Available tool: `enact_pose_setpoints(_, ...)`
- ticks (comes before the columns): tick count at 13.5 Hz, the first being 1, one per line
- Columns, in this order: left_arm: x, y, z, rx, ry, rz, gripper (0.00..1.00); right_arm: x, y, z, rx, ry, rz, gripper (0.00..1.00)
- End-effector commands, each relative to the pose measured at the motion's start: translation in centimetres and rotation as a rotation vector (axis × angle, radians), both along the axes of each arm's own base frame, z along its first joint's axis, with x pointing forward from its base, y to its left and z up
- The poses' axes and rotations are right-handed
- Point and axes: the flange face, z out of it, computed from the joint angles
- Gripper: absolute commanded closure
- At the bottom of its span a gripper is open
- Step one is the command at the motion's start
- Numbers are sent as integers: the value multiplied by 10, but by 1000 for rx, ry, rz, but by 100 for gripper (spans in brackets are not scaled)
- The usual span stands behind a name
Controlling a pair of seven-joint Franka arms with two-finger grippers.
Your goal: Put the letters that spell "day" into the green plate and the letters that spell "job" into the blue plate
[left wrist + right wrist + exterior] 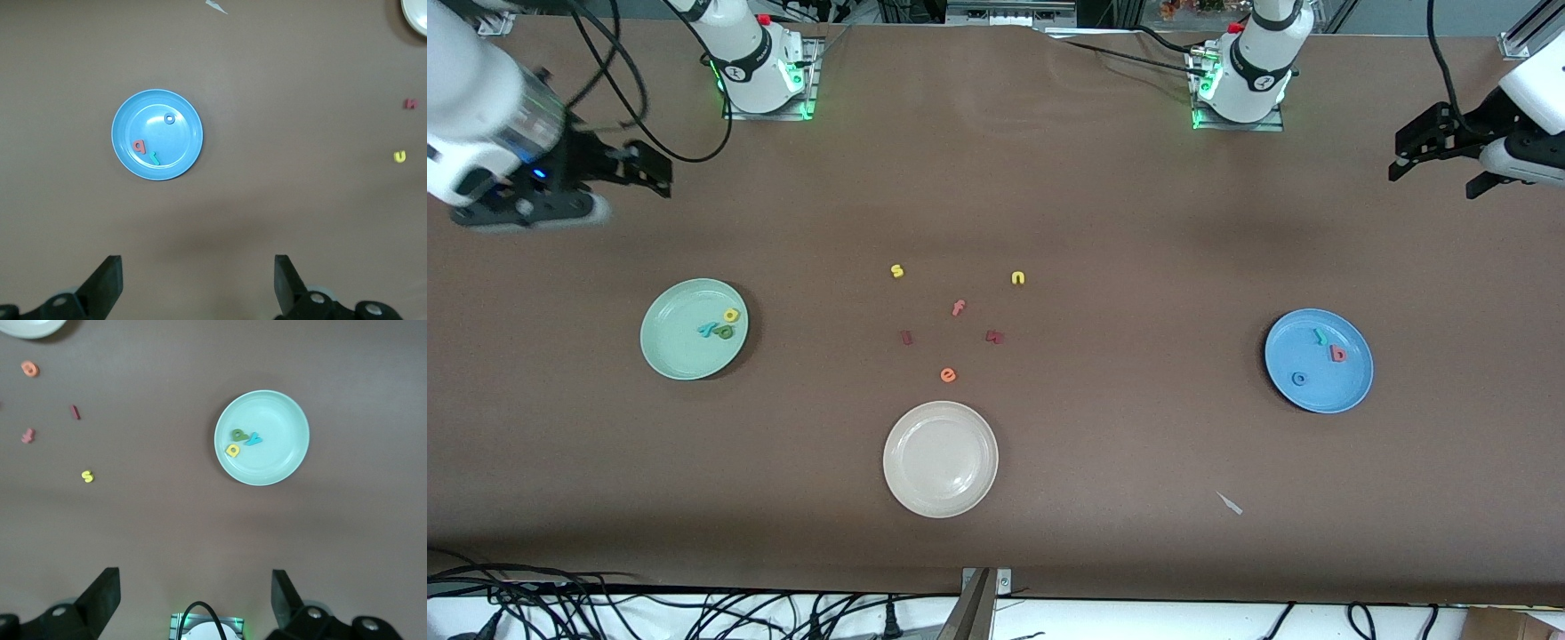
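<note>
The green plate, round and smooth, lies toward the right arm's end of the tabletop holding the green "d", yellow "a" and teal "y" clustered together. The blue plate, toward the left arm's end, carries the teal "j", pinkish-red "b" and ring-shaped blue "o". The left end effector and right end effector both hang spread and empty above bare tabletop, each near its own plate.

In the left wrist view the cream-white plate is cut off at the corner. Two dark red pieces on the bench are too small to read.
</note>
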Motion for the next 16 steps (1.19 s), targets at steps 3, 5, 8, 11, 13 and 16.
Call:
enact_pose_setpoints(3,-6,2,0,34,97,87,0,-7,-38,-1,25,1,-70,0)
enact_pose_setpoints(5,-7,10,0,38,107,111,0,-4,-44,-2,44,-11,-97,0)
enact_pose_setpoints(8,-10,17,3,38,127,124,0,2,-52,-2,57,-46,-114,0)
enact_pose_setpoints(11,-5,18,-2,60,128,124,0,1,-53,-3,51,-36,-116,0)
enact_pose_setpoints(13,-4,18,-2,61,123,124,0,3,-54,-5,48,-30,-117,0)
enact_pose_setpoints(16,-5,18,0,61,126,124,0,7,-57,-13,49,-12,-125,0)
